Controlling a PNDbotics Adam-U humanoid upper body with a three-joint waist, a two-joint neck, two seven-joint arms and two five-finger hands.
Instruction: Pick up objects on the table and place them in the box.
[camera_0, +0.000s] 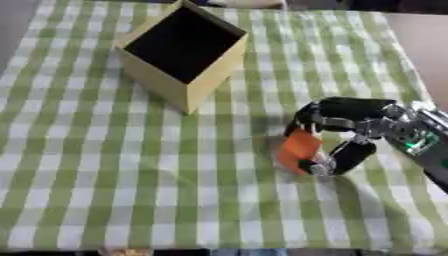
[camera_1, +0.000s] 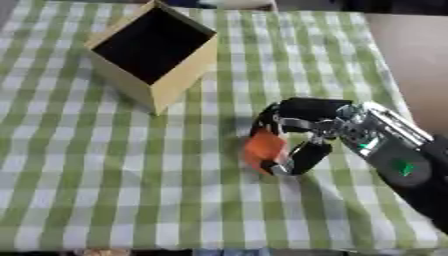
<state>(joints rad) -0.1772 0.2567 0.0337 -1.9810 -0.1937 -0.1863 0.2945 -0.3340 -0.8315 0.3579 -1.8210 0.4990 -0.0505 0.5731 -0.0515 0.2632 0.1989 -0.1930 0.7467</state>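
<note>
Fingers and thumb of my right hand (camera_1: 325, 125) curl around an orange object (camera_1: 263, 146) on the green-checked cloth (camera_0: 105, 165), well apart from the open tan box (camera_0: 182, 57).

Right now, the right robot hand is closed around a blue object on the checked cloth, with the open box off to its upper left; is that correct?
Not quite: the object is orange, not blue, as the left eye view shows. The rest holds: the right robot hand curls round it on the cloth, with the box to its upper left.
</note>
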